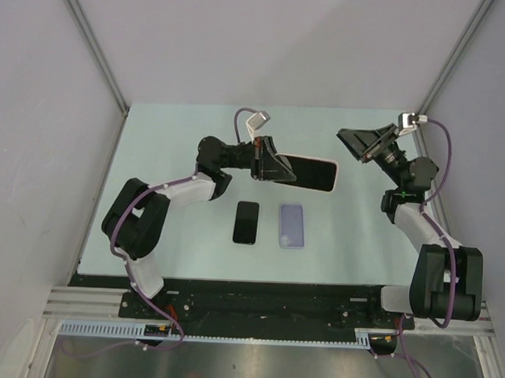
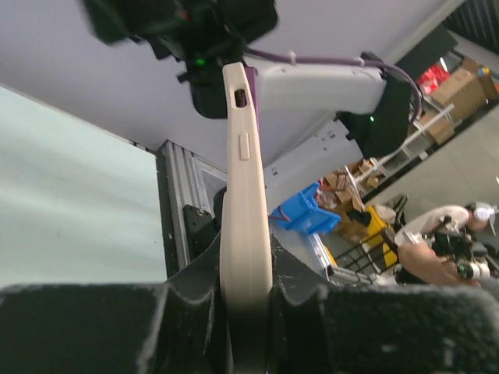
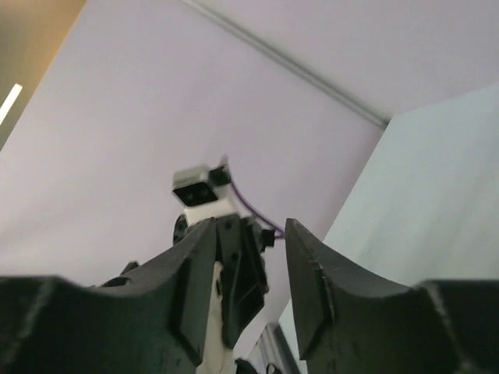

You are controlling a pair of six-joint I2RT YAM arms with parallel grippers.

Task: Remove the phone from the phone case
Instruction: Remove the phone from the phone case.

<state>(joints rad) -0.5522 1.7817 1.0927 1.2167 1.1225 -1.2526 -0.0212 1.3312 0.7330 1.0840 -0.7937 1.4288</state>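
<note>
While the pale green table (image 1: pixel 154 152) fills the floor between grey walls, two arms reach over it, the left arm (image 1: pixel 165 194) from the near left and the right arm (image 1: pixel 425 232) from the near right. Over the middle of the table sits the one phone (image 1: pixel 311 173) in hand, its dark screen up, seated in a cream case (image 1: pixel 335 177) that shows as a pale rim around the glass. Seen edge-on from the left wrist, that case is smooth and rounded, with one oblong side button and one small slot cut beyond it. Nearer the arm bases, two flat things lie side by side, slightly apart: one black phone (image 1: pixel 245 222) and one lilac piece (image 1: pixel 292 226) of the same shape, phone or case I cannot tell. The left gripper (image 1: pixel 274 166) is clamped on one end of the cream case. The right gripper (image 1: pixel 359 143) stands off to the right, well apart from the phone, its jaws parted and gripping nothing.
</note>
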